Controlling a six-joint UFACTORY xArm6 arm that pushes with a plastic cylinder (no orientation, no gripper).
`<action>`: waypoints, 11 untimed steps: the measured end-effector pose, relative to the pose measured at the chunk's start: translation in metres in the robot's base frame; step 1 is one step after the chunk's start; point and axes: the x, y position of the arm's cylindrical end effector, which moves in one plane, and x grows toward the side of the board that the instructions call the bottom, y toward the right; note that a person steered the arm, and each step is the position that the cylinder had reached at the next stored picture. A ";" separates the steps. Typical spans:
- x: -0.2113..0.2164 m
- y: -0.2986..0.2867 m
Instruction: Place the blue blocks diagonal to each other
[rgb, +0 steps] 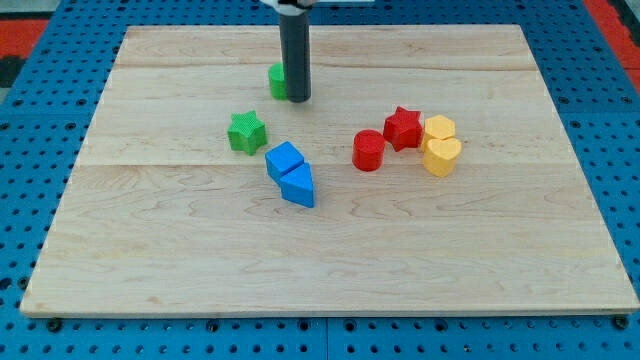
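Two blue blocks lie touching just left of the board's middle: a blue cube (283, 160) and, right below and slightly right of it, a blue wedge-like block (299, 186). My dark rod comes down from the view's top and my tip (298, 100) rests on the board well above the blue blocks. The tip stands against the right side of a green block (277, 81), which the rod partly hides.
A green star (246, 132) lies up-left of the blue cube. To the right sit a red cylinder (368, 151), a red star (403, 128), a yellow block (439, 128) and a yellow heart (442, 156), clustered together on the wooden board (150, 250).
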 end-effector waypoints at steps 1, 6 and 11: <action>-0.016 0.025; 0.199 0.024; 0.171 0.037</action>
